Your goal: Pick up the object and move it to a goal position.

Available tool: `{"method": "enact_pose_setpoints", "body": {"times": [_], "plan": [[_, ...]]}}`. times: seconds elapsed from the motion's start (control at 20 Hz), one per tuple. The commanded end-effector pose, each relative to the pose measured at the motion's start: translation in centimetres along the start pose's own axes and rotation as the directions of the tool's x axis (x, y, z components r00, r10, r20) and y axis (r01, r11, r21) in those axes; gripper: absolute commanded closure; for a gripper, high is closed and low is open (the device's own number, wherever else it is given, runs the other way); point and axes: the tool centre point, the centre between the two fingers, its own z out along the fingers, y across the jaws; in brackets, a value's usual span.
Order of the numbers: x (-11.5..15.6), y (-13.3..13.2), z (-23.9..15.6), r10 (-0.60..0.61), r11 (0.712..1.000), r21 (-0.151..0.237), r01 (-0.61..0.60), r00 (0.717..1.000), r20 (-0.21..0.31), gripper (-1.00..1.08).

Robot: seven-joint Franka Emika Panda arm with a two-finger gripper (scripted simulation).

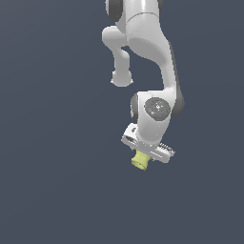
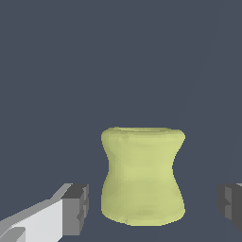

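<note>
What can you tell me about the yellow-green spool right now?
The spool is a stubby, matte, pale yellow-green cylinder, pinched at the waist and flared at both ends. In the wrist view it sits between the gripper's dark finger pads, with a gap on each side, so nothing visibly grips it. In the exterior view it pokes out just beneath the white hand.

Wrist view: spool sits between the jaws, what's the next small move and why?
Probably move the open jaws a little further onto the spool before closing. In the wrist view it stands between the two fingertips with a gap showing on each side, so the gripper is open and not yet gripping. The exterior view shows the gripper right over the spool, but a little further approach looks needed before lifting.
</note>
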Motion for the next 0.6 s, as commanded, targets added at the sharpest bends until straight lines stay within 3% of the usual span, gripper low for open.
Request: {"method": "enact_pose_setpoints", "body": {"times": [0.0, 0.55], "plan": [[0.0, 0.0, 0.1, 0.001, 1.000, 0.000, -0.001, 1.000, 0.000, -0.92], [-0.1, 0.1, 4.8, 0.004, 1.000, 0.000, -0.004, 1.000, -0.001, -0.92]]}}
